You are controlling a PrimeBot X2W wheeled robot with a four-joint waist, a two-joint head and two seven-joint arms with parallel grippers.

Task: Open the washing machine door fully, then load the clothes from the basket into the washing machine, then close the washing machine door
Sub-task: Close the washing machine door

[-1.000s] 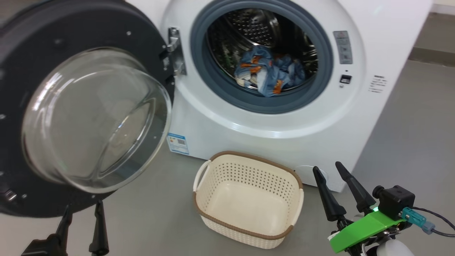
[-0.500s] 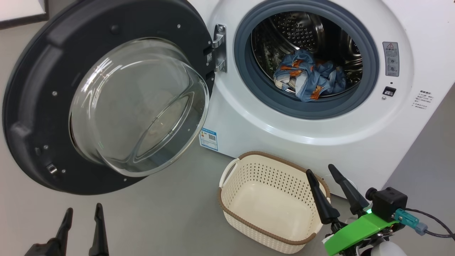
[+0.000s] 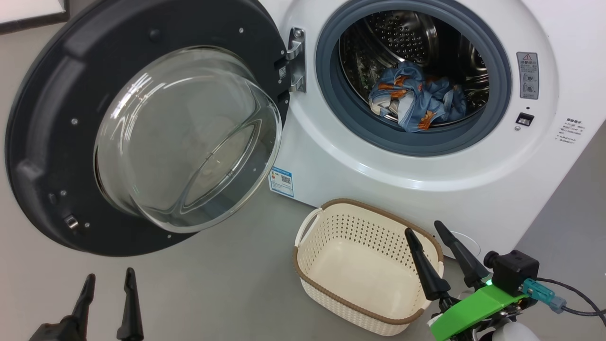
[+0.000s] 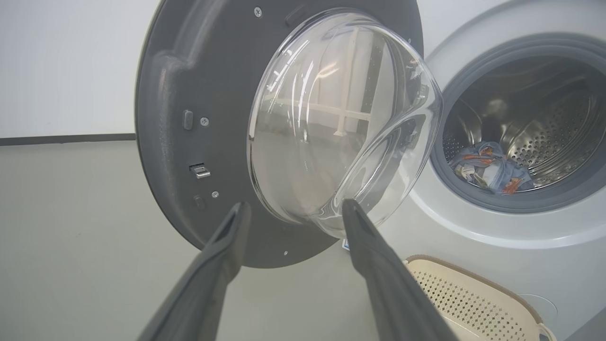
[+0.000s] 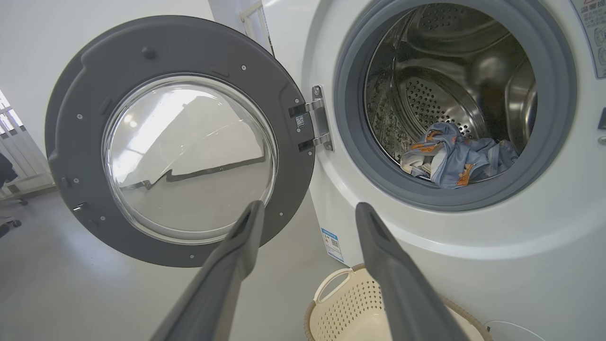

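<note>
The white washing machine (image 3: 369,170) stands with its round black door (image 3: 151,38) swung wide to the left, glass bowl bulging toward me. Light blue clothes (image 3: 416,102) with orange motifs lie in the steel drum, also visible as clothes (image 5: 457,158) and clothes (image 4: 492,168). The cream basket (image 3: 331,293) sits on the floor before the machine with nothing in it. My left gripper (image 3: 108,278) hangs open at the lower left, below the door. My right gripper (image 3: 423,227) is open over the basket's right rim. Both wrist views show spread fingers holding nothing.
A grey floor (image 3: 213,284) spreads around the basket and under the door. A blue label sticker (image 3: 281,181) sits on the machine's lower left front. A dark baseboard strip (image 3: 33,21) runs at the upper left. Cables (image 3: 568,296) trail from my right wrist.
The head camera has swung left and slightly back, so the whole door now fits in view. Both grippers stay open; the right one sits a little further over the basket rim.
</note>
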